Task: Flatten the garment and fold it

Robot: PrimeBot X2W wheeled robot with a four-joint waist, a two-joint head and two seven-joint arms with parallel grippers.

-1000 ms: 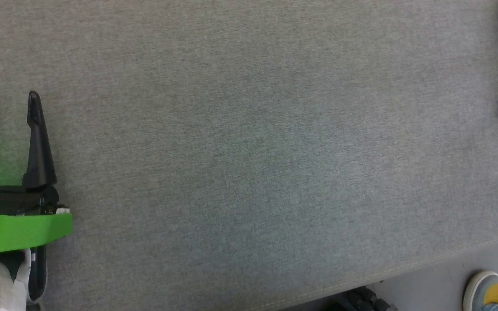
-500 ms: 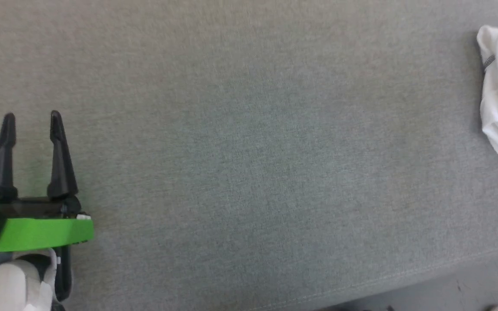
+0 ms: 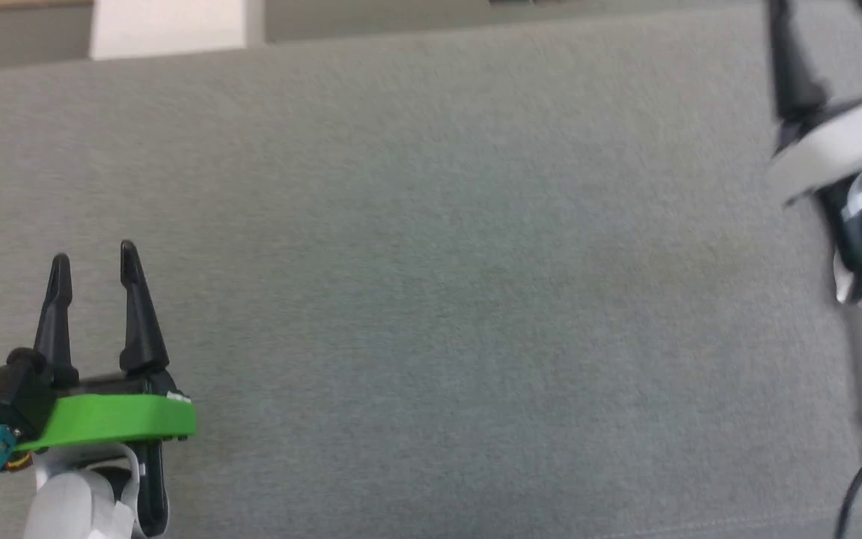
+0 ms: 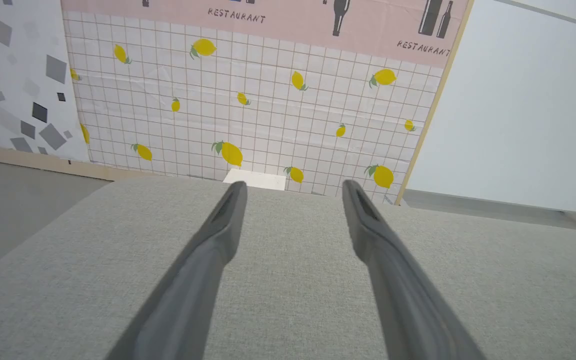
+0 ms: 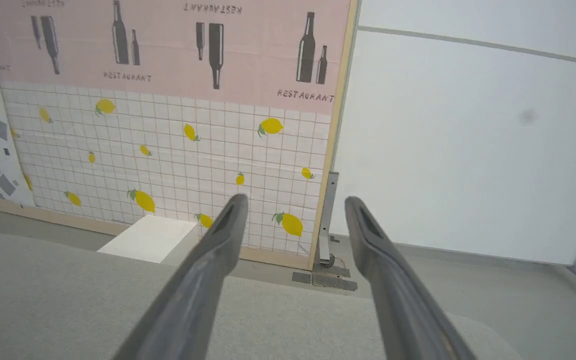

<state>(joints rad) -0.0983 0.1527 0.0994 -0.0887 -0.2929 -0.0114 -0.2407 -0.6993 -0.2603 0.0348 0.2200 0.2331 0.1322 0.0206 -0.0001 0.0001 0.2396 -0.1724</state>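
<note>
- Left gripper: low at the left of the head view, over the grey padded surface. Jaws stand wide apart, with nothing between them; the left wrist view confirms it.
- White block: beyond the far edge of the surface, apart from both arms.
- Right gripper: jaws wide and empty in its wrist view, pointing past the far edge toward the lemon-patterned wall panel. In the head view its fingers are blurred at the upper right, so its height over the surface is uncertain.
- Garment: its position cannot be told from these views.
- Progress, as a judgement: no flattening or fold can be verified. Locating, grasping, spreading and folding are all treated as outstanding.
</note>
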